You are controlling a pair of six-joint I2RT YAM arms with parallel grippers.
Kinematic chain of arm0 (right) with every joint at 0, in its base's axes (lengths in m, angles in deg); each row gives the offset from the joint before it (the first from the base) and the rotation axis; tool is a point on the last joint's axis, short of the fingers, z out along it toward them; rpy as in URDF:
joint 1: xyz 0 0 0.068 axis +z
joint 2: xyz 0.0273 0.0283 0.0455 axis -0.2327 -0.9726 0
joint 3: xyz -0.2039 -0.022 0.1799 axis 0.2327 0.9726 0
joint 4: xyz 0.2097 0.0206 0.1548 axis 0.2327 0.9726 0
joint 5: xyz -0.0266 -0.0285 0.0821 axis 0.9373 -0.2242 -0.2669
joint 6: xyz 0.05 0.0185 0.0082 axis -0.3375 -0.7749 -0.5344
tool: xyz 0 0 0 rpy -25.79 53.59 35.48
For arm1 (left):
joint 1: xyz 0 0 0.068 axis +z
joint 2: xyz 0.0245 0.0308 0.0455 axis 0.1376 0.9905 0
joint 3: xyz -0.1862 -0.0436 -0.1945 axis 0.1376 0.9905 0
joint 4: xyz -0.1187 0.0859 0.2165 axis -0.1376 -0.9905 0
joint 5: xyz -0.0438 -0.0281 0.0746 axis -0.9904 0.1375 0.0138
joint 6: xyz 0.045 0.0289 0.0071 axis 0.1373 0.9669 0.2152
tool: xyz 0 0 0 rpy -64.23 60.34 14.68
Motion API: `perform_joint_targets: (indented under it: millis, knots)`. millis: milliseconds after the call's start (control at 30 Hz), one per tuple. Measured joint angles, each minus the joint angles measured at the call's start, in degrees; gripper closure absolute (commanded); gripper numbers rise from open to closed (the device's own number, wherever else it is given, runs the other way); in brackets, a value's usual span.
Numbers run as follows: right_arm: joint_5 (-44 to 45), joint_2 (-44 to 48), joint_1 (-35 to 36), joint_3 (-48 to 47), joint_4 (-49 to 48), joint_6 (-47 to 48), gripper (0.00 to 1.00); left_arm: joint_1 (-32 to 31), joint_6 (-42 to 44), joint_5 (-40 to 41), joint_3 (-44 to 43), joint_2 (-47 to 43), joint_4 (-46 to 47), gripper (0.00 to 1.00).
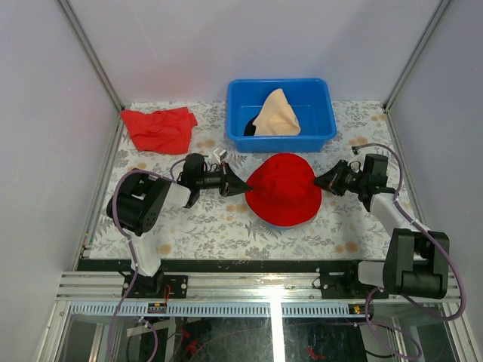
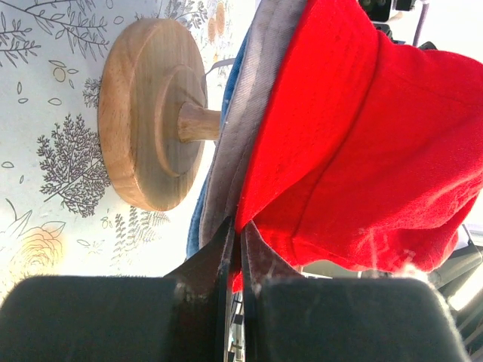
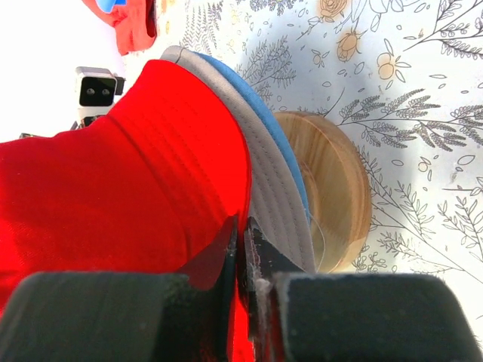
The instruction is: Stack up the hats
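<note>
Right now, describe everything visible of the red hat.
The red hat is a soft fabric bucket hat, bright red, with a round crown and floppy brim. It sits topmost over a grey hat and a blue hat on a wooden stand, mid-table. The jaws of the left gripper and right gripper pinch its brim on opposite sides.
</note>
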Motion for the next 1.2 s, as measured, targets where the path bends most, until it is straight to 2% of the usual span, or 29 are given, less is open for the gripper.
perform_joint_targets:
  millis: [167,467,667,800,933,1033,1100,1200]
  knots:
    - [3.58,1.84,2.12,-0.59,2.75,0.55,0.87,0.07,-0.22,0.09,0.76,-1.05,-0.55,0.95]
    - [8.76,4.22,2.27,0.31,7.96,2.29,0.84,0.83,0.2,0.72,1.29,-1.73,-4.59,0.75]
    - [13.11,4.92,2.4,1.77,12.41,3.93,0.84,1.03,0.48,1.22,1.33,-1.73,-7.34,0.78]
    - [14.45,4.92,3.06,1.9,13.77,4.33,0.75,1.03,0.59,1.33,1.33,-1.73,-7.78,0.76]
    - [16.79,5.35,3.41,1.88,15.61,5.14,0.72,1.11,0.72,1.38,1.33,-1.73,-8.2,0.77]
    - [19.26,6.69,3.45,1.33,18.12,5.7,0.66,1.95,1.25,1.79,1.64,-2.45,-9.38,0.73]
    - [20.52,7.39,3.48,0.35,19.15,5.84,0.61,3.58,2.43,2.43,2.05,-4.66,-12.09,0.7]
    - [22.56,7.67,3.5,-2.14,21.18,5.95,0.59,5.86,5.9,4.42,1.18,-9.73,-19.41,0.65]
